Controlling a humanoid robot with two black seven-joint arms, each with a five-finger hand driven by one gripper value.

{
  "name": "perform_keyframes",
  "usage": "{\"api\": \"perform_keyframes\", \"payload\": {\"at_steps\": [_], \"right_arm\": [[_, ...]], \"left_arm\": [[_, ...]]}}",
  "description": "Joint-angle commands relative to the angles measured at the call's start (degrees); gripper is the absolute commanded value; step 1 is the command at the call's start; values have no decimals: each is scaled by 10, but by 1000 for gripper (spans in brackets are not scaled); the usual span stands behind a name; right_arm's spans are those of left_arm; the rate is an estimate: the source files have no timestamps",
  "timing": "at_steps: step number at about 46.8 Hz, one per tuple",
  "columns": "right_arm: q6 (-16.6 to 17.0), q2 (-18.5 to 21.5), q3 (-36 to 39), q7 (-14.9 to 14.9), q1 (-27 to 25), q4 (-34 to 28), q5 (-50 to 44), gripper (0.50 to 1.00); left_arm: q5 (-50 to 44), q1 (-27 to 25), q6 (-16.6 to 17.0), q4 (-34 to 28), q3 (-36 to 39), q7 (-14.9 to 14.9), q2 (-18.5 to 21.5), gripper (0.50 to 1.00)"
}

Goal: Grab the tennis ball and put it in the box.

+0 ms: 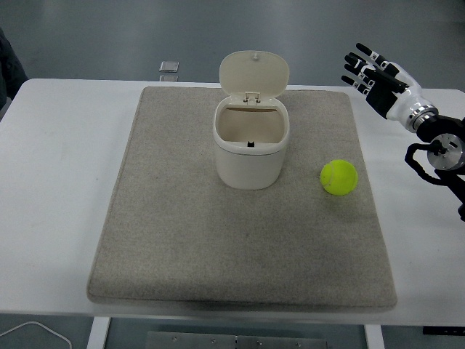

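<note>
A yellow-green tennis ball (338, 177) lies on the grey mat (182, 240), right of centre. To its left stands a cream box (251, 149) with its hinged lid flipped up and its inside showing bare. My right hand (374, 75) hovers at the upper right, above and beyond the ball, fingers spread and holding nothing. It is well apart from the ball. The left arm does not show.
The mat covers most of the white table (58, 160). A small grey object (168, 67) lies beyond the table's far edge. A white cable (36, 331) curls below the table's near left corner.
</note>
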Motion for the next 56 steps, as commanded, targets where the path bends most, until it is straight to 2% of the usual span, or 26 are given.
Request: {"api": "perform_keyframes", "payload": {"at_steps": [1, 27, 39, 43, 56], "right_arm": [[0, 0, 0, 0, 0, 0, 0, 926], [4, -4, -2, 1, 11, 1, -10, 926], [43, -22, -7, 2, 13, 1, -21, 926], [60, -32, -7, 3, 13, 1, -57, 924], [77, -56, -11, 4, 26, 2, -157, 924]], "left_arm": [[0, 0, 0, 0, 0, -1, 0, 990], [0, -5, 0, -4, 1, -1, 0, 992], [0, -5, 0, -5, 1, -1, 0, 992], [0, -5, 0, -5, 1, -1, 0, 992], [0, -5, 0, -5, 0, -1, 0, 992]]}}
